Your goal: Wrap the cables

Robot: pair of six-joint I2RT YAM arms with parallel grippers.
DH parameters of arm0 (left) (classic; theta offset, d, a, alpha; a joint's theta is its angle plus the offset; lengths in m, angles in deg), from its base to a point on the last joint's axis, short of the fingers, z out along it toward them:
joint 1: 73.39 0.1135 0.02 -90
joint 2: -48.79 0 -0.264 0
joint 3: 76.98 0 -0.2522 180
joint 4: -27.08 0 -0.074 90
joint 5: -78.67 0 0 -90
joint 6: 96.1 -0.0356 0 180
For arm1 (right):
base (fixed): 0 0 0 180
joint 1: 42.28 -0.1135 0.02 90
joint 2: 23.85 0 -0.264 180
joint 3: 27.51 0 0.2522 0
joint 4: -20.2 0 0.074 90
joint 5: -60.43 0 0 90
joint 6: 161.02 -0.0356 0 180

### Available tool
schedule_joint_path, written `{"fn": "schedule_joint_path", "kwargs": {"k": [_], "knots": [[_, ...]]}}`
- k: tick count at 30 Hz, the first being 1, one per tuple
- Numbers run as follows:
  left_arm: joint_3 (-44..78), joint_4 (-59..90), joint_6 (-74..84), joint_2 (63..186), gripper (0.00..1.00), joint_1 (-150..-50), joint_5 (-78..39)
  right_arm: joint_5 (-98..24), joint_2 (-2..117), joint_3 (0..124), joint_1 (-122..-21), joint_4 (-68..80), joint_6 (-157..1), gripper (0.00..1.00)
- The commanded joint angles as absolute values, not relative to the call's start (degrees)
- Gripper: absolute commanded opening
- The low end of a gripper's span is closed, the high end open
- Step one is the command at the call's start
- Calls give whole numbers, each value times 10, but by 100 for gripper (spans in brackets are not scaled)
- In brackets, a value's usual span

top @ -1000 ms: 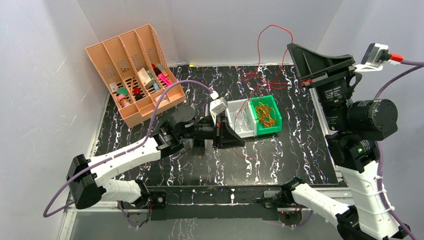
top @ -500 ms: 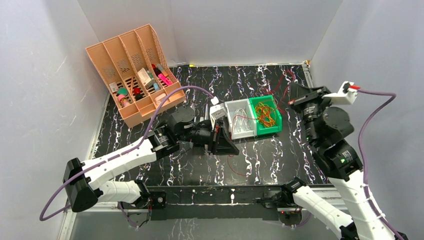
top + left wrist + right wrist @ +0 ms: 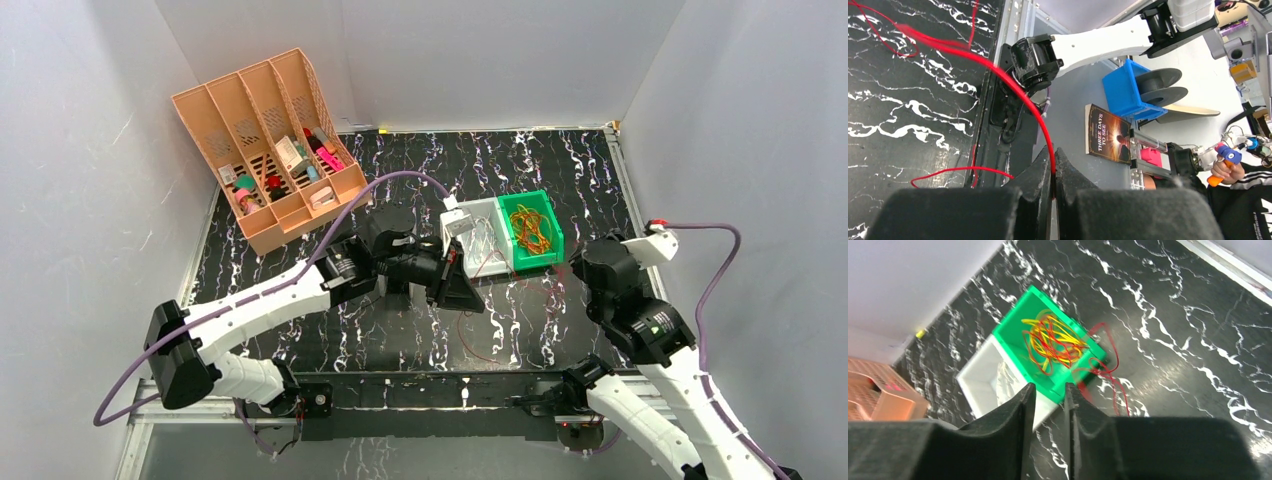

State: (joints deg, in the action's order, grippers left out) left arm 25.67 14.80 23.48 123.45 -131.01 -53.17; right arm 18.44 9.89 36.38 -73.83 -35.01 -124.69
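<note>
The cables are one thin red wire. In the left wrist view the wire (image 3: 973, 55) runs from the upper left down into my left gripper (image 3: 1053, 172), which is shut on it. A loose loop (image 3: 963, 170) lies on the black table near the front edge. In the top view my left gripper (image 3: 470, 297) sits just in front of the white bin, with a red strand (image 3: 475, 340) trailing below it. My right gripper (image 3: 1049, 386) is open with nothing between its fingers, and a tangle of the wire (image 3: 1108, 370) lies on the table beside the green bin.
A green bin (image 3: 545, 215) holds yellow and red bands, and a white bin (image 3: 480, 210) stands against its left side. A peach divided organizer (image 3: 270, 150) with small items stands at the back left. The table's front rail (image 3: 998, 100) is close to the left gripper.
My right arm dropped from high at the back right to low beside the green bin. Its jaws opened and the raised wire fell to the table. The left gripper shifted slightly down, still gripping.
</note>
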Motion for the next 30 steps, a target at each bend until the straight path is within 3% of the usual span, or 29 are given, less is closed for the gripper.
{"fn": "schedule_joint_path", "kwargs": {"k": [1,4,8,16,30], "knots": [[214,95,222,1235,0,-1314,-521,143,78,340,-737,-370,-1256,46],[203,56,206,1238,0,-1314,-503,76,62,335,-737,-346,-1215,64],[184,7,190,1245,0,-1314,-483,-50,46,338,-737,-300,-1118,72],[112,-118,136,1276,0,-1314,-454,-335,49,368,-737,-225,-976,74],[3,-309,23,1316,0,-1314,-460,-651,76,406,-737,-110,-851,71]]}}
